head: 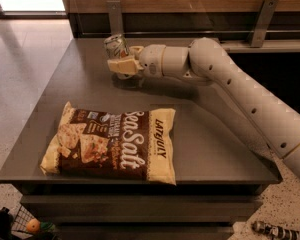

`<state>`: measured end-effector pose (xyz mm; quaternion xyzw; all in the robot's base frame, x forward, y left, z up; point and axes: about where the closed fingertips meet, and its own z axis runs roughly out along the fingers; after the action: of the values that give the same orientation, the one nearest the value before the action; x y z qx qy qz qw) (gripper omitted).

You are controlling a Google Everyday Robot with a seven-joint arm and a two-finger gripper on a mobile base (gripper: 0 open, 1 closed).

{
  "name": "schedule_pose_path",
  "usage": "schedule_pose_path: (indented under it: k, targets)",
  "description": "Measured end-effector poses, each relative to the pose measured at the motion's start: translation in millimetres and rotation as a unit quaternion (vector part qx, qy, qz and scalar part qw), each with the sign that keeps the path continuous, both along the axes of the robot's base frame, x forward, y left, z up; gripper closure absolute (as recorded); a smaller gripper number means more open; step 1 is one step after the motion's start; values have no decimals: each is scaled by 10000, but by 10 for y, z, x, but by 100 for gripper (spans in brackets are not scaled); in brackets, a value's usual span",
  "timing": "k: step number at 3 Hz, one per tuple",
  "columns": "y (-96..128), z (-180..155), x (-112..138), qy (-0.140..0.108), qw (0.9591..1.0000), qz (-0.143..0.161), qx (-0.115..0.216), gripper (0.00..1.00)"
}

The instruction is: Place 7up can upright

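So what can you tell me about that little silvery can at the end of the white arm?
The small silvery metal 7up can has a pale green-and-white label and a shiny round end. It leans, not upright. The cream two-finger gripper is shut on its lower part, holding it over the far side of the grey table, with a shadow beneath. Nothing else touches it.

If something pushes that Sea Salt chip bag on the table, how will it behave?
The chip bag looks puffy and crinkled, so it is probably light and floppy, sagging if lifted by a corner. Lying flat on the table, it should slide, not roll. The gripper, near the far edge, is shut on the 7up can.
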<state>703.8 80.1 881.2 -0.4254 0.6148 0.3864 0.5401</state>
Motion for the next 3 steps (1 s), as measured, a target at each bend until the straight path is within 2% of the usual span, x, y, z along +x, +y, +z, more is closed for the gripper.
schedule_pose_path:
  k: [3]
  targets:
    - [-183,-263,-121,407,9987,-172,-271,100]
